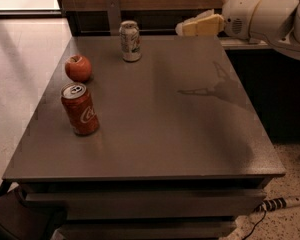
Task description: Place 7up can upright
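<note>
**Q:** Where do the 7up can and the tool stand?

**A:** The 7up can [130, 41] stands upright near the far edge of the worktop [165, 129], left of centre, with its silver top up. The tool [186, 28] hangs in the air over the far right part of the worktop, well apart from the can. It carries nothing. It is fully open.

**Q:** How will the can handle?

**A:** It is judged to be a thin-walled metal drink can. It would be light if empty and heavier if full, and the view does not settle which. The wall is smooth and somewhat slippery, and would dent under a hard squeeze. The best hold is from the side, across the middle of the body, with moderate force. The rim and top give poor purchase. Since the can stands on its base, the task looks complete or nearly so, and a careless brush could tip it.

**Q:** What else is present, and what obstructs?

**A:** There are 2 other things. An apple [78, 67] lies to the left of the 7up can and nearer the camera. A red can [80, 109] stands upright, nearer again, close to the left edge. Both are well clear of the line between tool and 7up can, so nothing stands in the way. A dark panel [155, 19] just behind the 7up can may limit approach from the rear.
</note>
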Controlling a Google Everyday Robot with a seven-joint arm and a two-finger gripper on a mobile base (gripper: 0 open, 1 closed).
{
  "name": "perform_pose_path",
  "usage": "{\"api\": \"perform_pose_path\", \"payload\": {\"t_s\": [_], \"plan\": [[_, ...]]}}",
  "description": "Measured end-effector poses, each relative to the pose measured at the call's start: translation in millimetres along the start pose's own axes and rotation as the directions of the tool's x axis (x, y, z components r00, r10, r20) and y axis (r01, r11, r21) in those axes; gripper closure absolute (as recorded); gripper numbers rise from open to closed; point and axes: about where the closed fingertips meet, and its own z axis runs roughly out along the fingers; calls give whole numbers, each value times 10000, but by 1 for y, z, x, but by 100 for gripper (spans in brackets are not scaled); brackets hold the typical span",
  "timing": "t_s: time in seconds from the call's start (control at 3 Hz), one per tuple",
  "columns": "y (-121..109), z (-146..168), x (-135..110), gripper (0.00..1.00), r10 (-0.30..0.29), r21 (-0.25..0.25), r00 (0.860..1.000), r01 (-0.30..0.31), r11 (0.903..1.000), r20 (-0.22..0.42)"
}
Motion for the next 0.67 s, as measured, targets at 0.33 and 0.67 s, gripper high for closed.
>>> {"api": "perform_pose_path", "payload": {"t_s": [0.33, 0.67], "plan": [[1, 50, 9, 0, 294, -777, 9995, -282, 9966, 142], [10, 95, 22, 0, 557, -1340, 9984, -543, 9895, 70]]}}
